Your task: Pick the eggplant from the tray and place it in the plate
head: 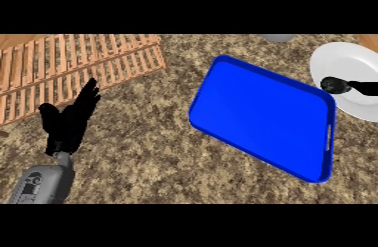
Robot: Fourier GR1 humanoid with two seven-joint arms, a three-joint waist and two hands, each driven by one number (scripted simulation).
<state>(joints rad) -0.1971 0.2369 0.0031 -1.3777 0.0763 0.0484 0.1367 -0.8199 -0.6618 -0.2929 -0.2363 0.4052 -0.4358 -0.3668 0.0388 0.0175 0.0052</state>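
Blue tray (pixel 258 116) sits bare on the counter (pixel 148 156); right hand (pixel 365 87) grips the eggplant (pixel 336 84) over the white plate (pixel 347 61); left hand (pixel 70 118) rests open.

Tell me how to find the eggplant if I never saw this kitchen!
Start at the big blue tray in the middle of the speckled counter. Look past its upper right corner to the white plate at the right edge. The eggplant is the small, dark, shiny rounded thing over the plate's left side, held by the black robot hand.

Black robot hand (pixel 70 122), grey forearm (pixel 43 183) with dark markings
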